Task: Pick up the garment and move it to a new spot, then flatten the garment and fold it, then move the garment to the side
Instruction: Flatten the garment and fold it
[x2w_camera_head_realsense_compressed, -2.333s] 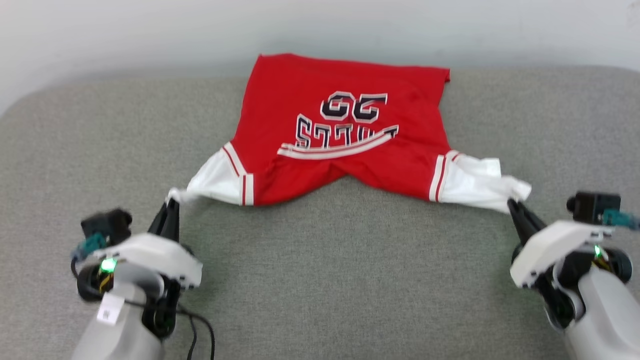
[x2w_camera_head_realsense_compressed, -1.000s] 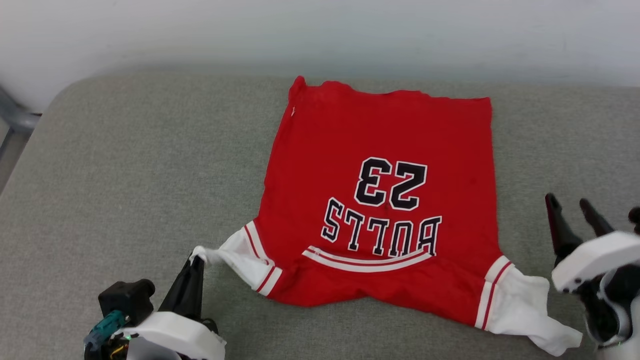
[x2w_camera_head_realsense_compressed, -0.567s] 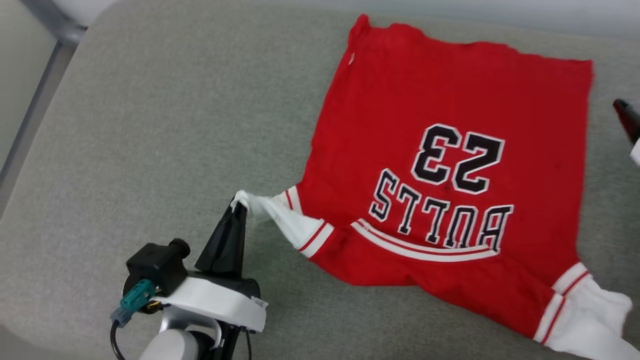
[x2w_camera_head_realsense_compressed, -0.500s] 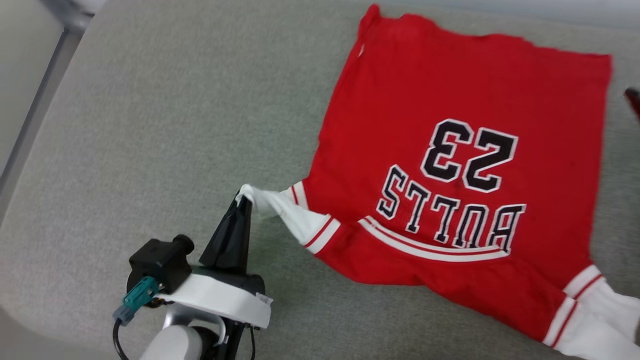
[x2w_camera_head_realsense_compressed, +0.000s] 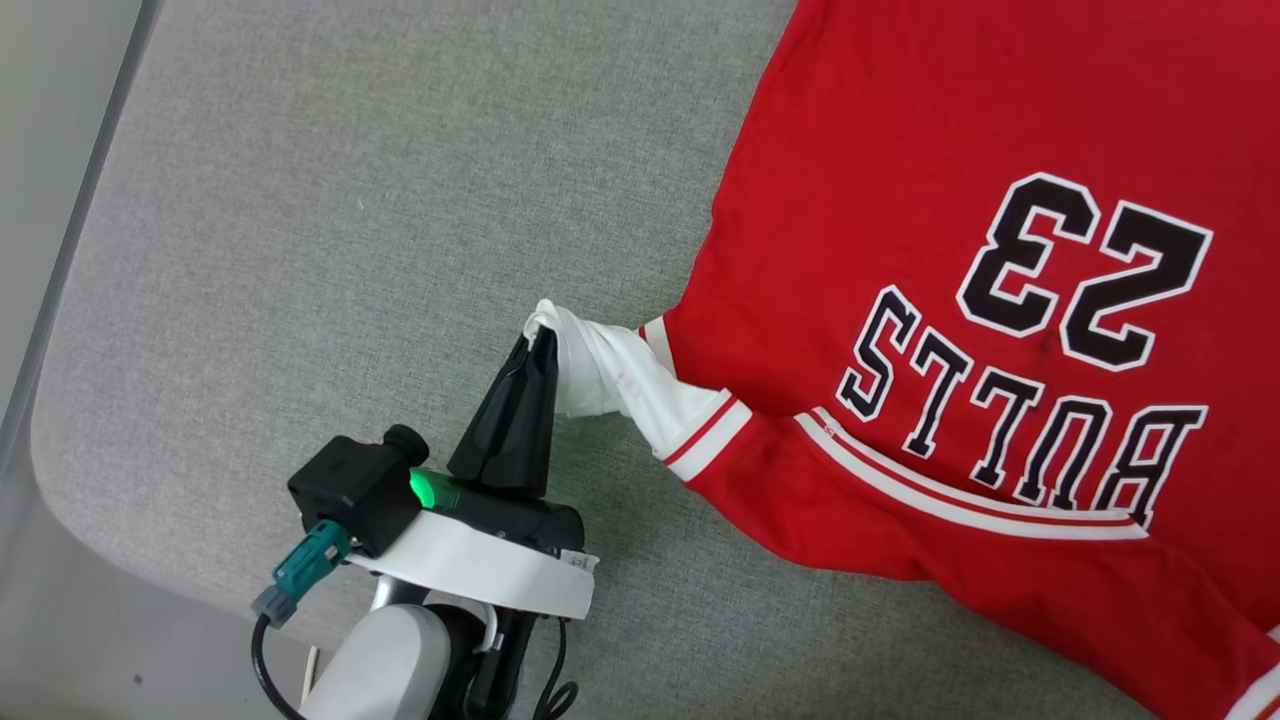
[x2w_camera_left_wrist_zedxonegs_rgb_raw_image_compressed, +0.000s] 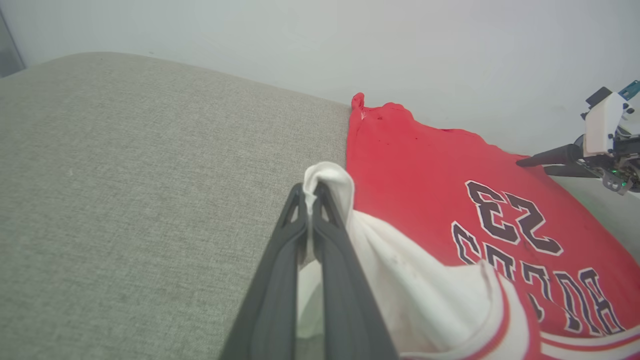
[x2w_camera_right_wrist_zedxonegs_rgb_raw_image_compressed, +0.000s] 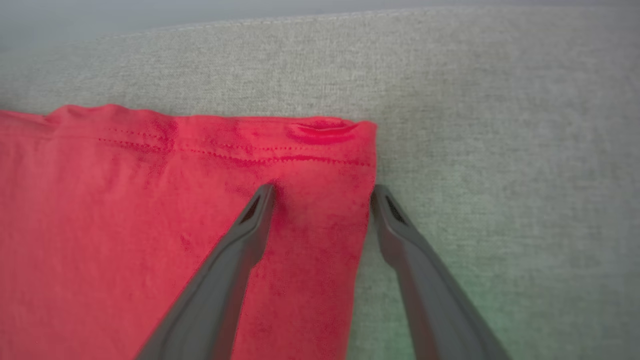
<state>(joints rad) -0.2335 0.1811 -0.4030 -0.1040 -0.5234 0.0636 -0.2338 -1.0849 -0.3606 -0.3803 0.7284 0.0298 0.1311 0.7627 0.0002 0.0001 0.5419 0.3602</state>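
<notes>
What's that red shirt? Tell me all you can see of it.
The red jersey-style T-shirt looks like soft knit fabric, with a white short sleeve, red-white striped trim and black white-outlined "BULLS 23" lettering facing up. It lies mostly flat on the grey fabric surface. The left tool is shut on the bunched sleeve tip; the right tool is open, straddling a hemmed red corner.

Red garment (x2w_camera_head_realsense_compressed: 900, 120) on grey cushion (x2w_camera_head_realsense_compressed: 300, 250)

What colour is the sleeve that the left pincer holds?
The sleeve is white with red-striped trim, clearest in the head view.
</notes>
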